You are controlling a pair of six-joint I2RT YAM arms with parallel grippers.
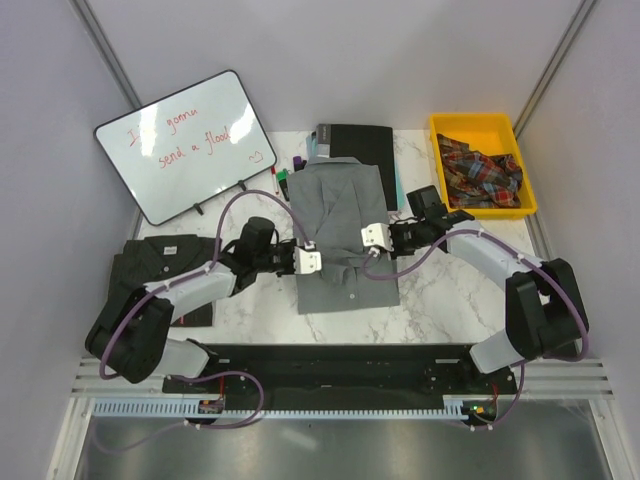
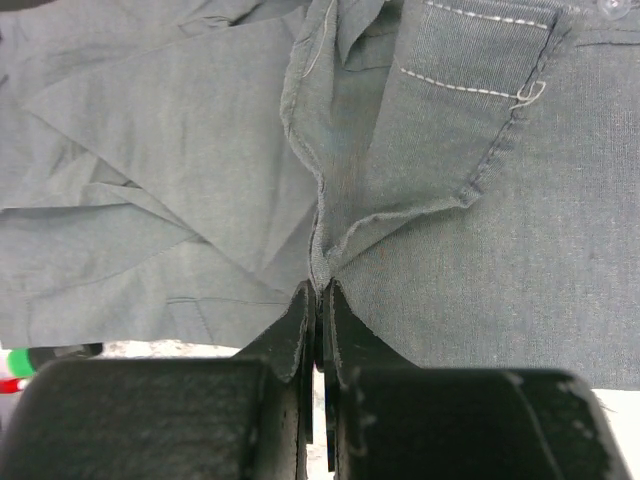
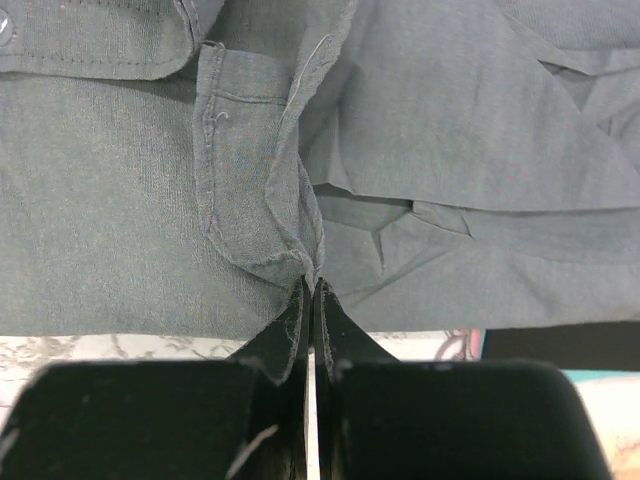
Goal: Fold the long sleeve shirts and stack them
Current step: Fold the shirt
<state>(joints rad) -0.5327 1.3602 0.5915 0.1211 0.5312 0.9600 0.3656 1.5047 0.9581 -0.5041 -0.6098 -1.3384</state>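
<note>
**Both pincers clamped on the grey shirt**

The grey shirt (image 1: 340,200) lies mid-desk (image 1: 440,290), its long axis running from the near edge to the far edge, with the collar at the far end. The left pincer (image 1: 309,261) is closed on a fabric ridge at the shirt's left side. The right pincer (image 1: 373,238) pinches cloth at its right side. The dark striped shirt (image 1: 160,262) lies folded at the desk's left, well apart.

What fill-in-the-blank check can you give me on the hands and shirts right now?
The left hand and right hand are both shut on the middle shirt, coloured ____.
The dark shirt lies on the robot's ____ side.
The plaid cloth lies in a bin coloured ____.
Missing words: grey; left; yellow.
</note>
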